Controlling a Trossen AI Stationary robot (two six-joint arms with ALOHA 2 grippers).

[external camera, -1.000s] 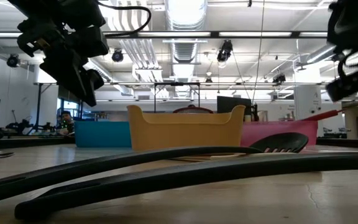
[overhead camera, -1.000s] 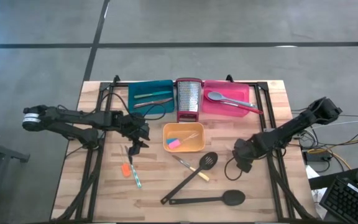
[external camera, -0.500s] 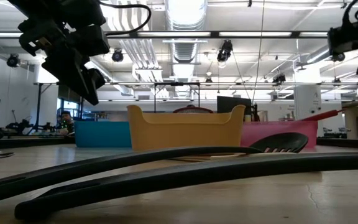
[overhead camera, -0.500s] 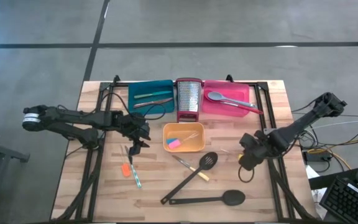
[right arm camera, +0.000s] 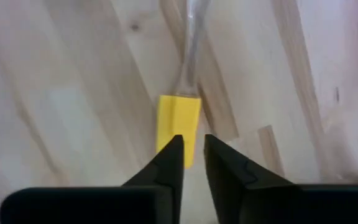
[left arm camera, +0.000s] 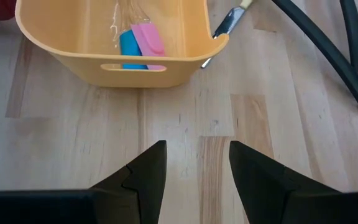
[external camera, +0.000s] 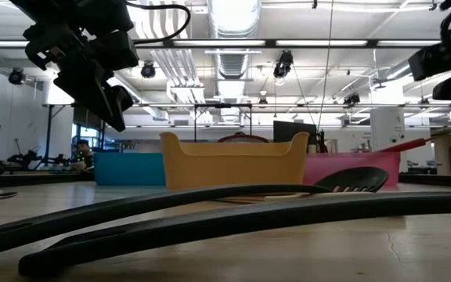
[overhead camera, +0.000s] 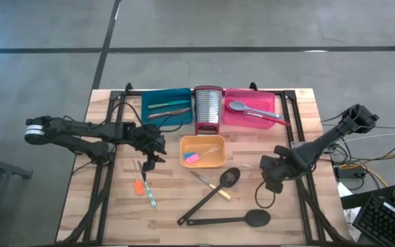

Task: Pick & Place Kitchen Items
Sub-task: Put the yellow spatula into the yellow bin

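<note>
While right hand [right arm camera: 192, 155] hovers | yellow-headed tool [right arm camera: 178, 124] just beyond fingertips

Left claw [left arm camera: 193, 168] agape; right claw [right arm camera: 193, 158] low, fingers narrowly parted.

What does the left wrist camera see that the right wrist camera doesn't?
Only the left wrist view shows the orange tray holding a pink piece and a blue piece, plus black utensil handles. Only the right wrist view shows a yellow-headed tool right by the right pincer. Both show the wooden table; the left pincer stands open.
</note>
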